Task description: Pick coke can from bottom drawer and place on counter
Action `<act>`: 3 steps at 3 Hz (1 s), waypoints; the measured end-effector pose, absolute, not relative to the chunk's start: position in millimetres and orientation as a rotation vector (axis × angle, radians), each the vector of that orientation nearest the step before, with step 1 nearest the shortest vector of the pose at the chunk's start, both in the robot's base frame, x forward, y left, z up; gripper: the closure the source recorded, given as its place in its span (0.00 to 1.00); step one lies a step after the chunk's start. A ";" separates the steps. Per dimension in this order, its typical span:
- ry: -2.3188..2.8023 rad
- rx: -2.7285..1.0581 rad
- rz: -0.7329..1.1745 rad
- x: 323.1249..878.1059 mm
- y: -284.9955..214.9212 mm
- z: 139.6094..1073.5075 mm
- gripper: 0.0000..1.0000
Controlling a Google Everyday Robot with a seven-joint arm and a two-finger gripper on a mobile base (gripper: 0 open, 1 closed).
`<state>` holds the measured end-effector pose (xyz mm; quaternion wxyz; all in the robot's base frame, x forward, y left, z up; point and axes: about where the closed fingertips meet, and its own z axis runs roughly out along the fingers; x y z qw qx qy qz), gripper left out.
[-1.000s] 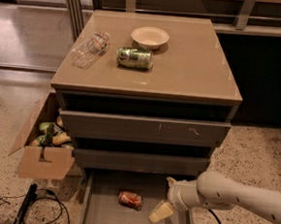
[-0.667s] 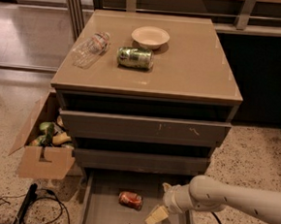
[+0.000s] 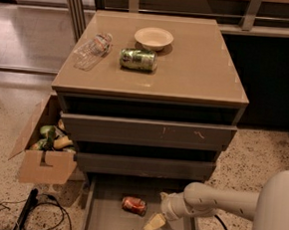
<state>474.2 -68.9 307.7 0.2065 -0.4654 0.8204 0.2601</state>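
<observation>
The coke can (image 3: 134, 205) lies on its side on the grey floor of the open bottom drawer (image 3: 107, 225), near the back. My gripper (image 3: 158, 209) is low inside the drawer, just right of the can and apart from it, open and empty. One cream finger (image 3: 154, 222) points down-left toward the drawer floor. The white arm comes in from the lower right. The tan counter (image 3: 192, 73) tops the cabinet above the two upper drawers.
On the counter lie a green can (image 3: 138, 59) on its side, a white bowl (image 3: 153, 38) and a clear plastic bottle (image 3: 92, 48). An open cardboard box (image 3: 44, 165) with items stands left of the cabinet. Black cables (image 3: 32, 213) lie on the floor.
My gripper and arm have moved left inside the bottom drawer, closer to the coke can. The can has not moved.
</observation>
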 end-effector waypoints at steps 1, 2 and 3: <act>2.234 -1.254 0.766 477.0 -65.6 303.7 0.00; 2.125 -1.164 0.766 495.5 -63.6 297.1 0.00; 1.985 -1.052 0.709 534.5 -45.4 267.5 0.00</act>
